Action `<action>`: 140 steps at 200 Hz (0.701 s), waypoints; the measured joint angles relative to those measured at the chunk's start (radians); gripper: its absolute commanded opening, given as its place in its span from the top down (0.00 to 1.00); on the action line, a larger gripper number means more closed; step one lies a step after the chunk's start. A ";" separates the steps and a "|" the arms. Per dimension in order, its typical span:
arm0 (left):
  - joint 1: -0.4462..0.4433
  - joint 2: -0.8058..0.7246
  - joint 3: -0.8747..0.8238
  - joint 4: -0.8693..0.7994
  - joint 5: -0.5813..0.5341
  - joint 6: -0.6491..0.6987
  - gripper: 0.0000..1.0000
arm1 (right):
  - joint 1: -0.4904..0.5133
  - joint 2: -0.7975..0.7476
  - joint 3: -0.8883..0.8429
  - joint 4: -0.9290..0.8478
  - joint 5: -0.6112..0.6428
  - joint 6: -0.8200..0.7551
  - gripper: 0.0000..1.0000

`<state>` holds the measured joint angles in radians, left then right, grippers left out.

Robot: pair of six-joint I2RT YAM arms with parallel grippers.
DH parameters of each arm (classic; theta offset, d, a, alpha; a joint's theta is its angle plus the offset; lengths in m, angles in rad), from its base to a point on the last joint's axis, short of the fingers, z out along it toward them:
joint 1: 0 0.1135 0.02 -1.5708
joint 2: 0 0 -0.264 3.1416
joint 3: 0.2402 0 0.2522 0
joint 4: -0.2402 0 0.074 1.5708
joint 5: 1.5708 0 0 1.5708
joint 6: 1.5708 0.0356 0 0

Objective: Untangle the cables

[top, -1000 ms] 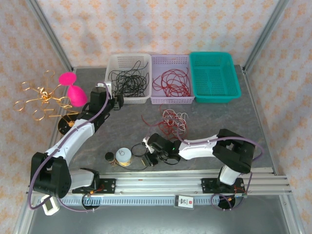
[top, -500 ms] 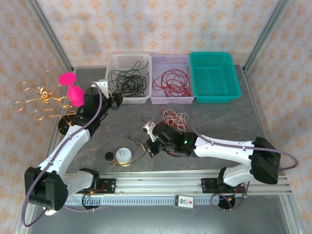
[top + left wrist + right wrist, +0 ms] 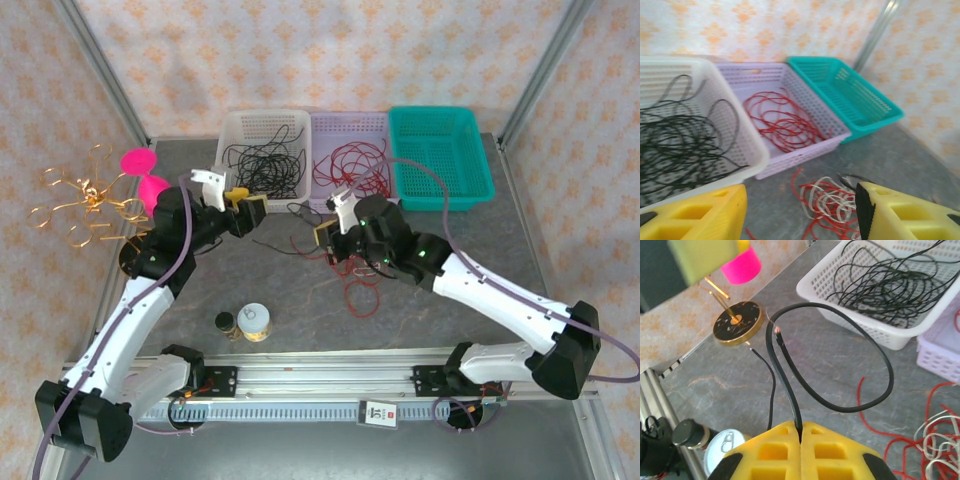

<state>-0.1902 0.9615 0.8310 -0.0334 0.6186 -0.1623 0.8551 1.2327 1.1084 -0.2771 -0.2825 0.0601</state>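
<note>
Right wrist view: right pincer (image 3: 801, 432) pinches a black cable (image 3: 790, 392) looping above the counter (image 3: 840, 365) near the white basket (image 3: 880, 335), left pincer (image 3: 801, 200) spread facing the red-white tangle (image 3: 827, 205); the thin cable could slip from that narrow grip

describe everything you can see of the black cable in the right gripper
The black cable is a thin, smooth, rubbery-looking wire. The right gripper is shut on it, its yellow fingers pinching one strand. From the pinch it rises to a cut end with a coppery tip, beside a wide open loop that curves out to the right over the grey table. Whether the loop rests on the table cannot be told.
</note>
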 measured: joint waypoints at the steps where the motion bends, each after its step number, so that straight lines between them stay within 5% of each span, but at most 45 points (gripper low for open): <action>1: 0.000 0.000 -0.002 0.002 0.004 0.000 0.38 | -0.005 0.000 0.000 0.000 -0.004 -0.002 1.00; 55: -0.080 0.077 -0.158 0.193 0.165 -0.031 0.38 | -0.073 0.003 0.006 -0.001 -0.169 -0.025 1.00; 140: -0.111 0.217 -0.231 0.679 0.158 -0.187 0.50 | -0.080 0.012 0.018 0.013 -0.303 -0.009 1.00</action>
<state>-0.3012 1.1786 0.6003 0.6456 0.7761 -0.3496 0.7750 1.2446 1.1259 -0.2646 -0.5854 0.0509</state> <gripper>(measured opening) 0.528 0.042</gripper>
